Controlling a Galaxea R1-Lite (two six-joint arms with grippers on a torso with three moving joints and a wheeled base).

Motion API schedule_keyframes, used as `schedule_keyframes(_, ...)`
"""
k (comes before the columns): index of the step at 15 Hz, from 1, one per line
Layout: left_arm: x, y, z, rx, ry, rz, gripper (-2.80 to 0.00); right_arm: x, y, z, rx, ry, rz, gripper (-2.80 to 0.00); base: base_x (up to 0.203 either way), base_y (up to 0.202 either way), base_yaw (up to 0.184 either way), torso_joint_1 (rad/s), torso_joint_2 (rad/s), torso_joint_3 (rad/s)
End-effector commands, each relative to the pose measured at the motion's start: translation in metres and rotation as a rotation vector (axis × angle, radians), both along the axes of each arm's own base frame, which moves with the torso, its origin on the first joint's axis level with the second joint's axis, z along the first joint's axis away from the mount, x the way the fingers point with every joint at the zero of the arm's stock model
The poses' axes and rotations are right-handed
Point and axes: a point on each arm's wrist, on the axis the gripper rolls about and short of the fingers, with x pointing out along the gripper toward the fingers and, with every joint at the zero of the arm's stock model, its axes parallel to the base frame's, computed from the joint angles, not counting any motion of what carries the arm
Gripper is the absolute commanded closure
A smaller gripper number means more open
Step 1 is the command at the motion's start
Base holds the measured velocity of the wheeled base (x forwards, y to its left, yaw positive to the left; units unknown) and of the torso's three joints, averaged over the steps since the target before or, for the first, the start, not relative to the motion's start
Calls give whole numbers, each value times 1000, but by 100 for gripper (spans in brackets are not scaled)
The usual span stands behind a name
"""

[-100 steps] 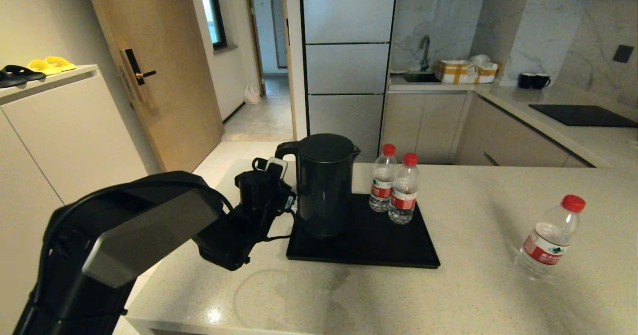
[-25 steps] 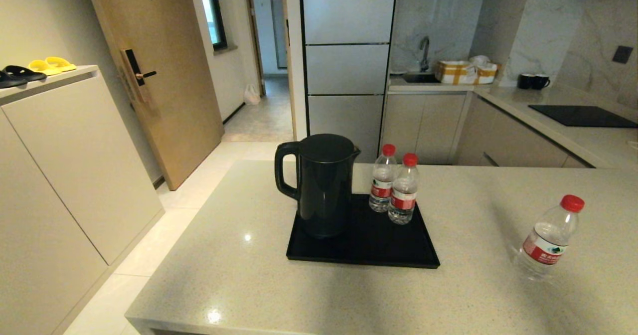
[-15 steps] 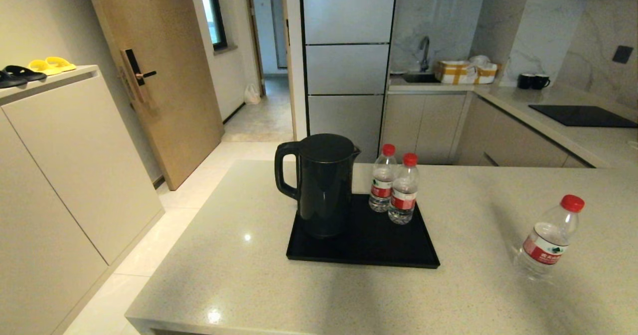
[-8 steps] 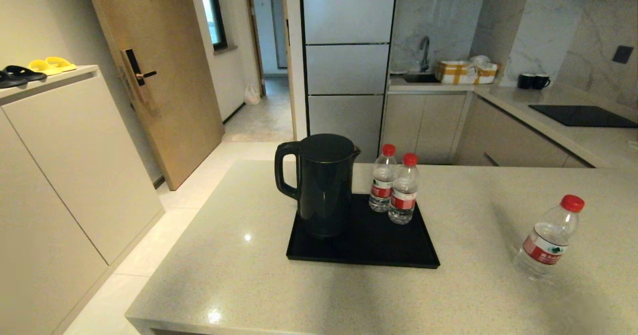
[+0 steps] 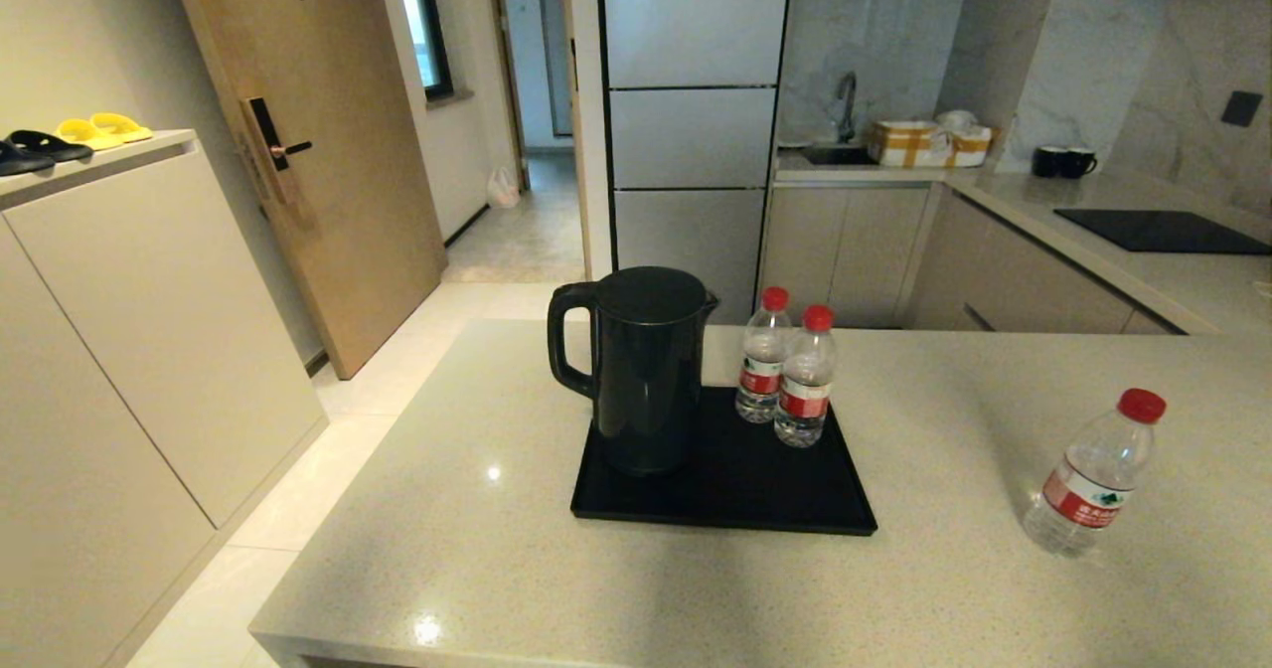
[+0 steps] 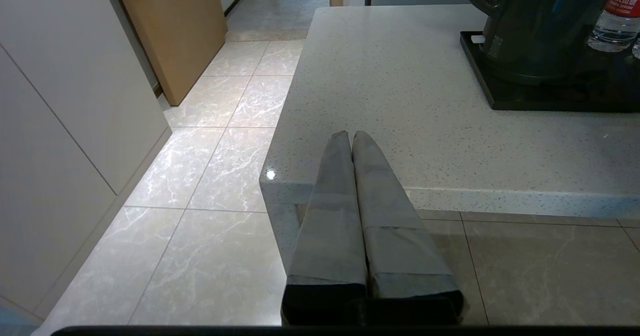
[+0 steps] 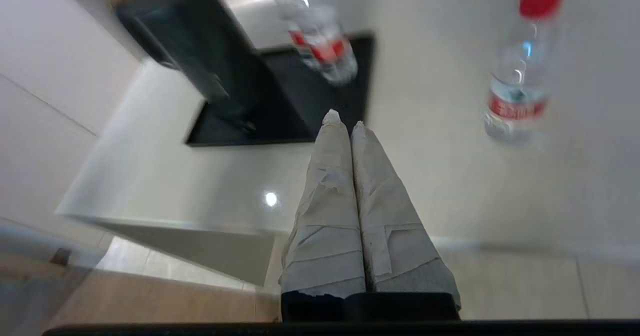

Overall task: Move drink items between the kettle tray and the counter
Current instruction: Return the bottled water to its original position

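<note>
The tall black kettle (image 5: 644,370) stands on the left part of the black tray (image 5: 775,494), its loop handle facing left. Two red-capped water bottles (image 5: 790,375) stand side by side at the tray's far right corner. A third bottle (image 5: 1091,479) stands alone on the beige counter (image 5: 596,588) at the right. Neither arm shows in the head view. My left gripper (image 6: 351,135) is shut and empty, off the counter's near left corner. My right gripper (image 7: 344,121) is shut and empty, above the counter's front edge, with the kettle (image 7: 195,51), the tray's bottles (image 7: 320,41) and the lone bottle (image 7: 520,71) beyond it.
A black cooktop panel (image 5: 1158,230) lies on the side counter at the far right, with two black mugs (image 5: 1061,160) behind it. A cream cabinet (image 5: 119,280) with shoes stands at the left. Tiled floor (image 6: 200,141) lies beyond the counter's left edge.
The left arm, which was beside the kettle's handle at first, has left the head view. Over the last second nothing in the head view has moved.
</note>
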Motion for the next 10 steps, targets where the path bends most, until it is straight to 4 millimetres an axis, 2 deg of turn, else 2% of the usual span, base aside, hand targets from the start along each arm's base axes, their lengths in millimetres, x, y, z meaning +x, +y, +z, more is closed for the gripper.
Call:
schedule_keyframes(1, 0, 0, -1, 0, 3, 0, 0, 30, -7, -2, -18, 107, -253, 0, 0, 0, 0, 0, 0, 0)
schedule_keyframes(3, 0, 0, 0, 0, 2, 0, 0, 42, -14, -7, -29, 148, -467, 0, 0, 0, 0, 0, 0, 0)
schedule_keyframes(8, 0, 0, 0, 1, 0, 1, 0, 43, -15, -70, -212, 410, -411, 0, 0, 0, 0, 0, 0, 0)
schedule_keyframes(10, 0, 0, 0, 1, 2, 1, 0, 62, -16, -82, -298, 373, -367, 0, 0, 0, 0, 0, 0, 0)
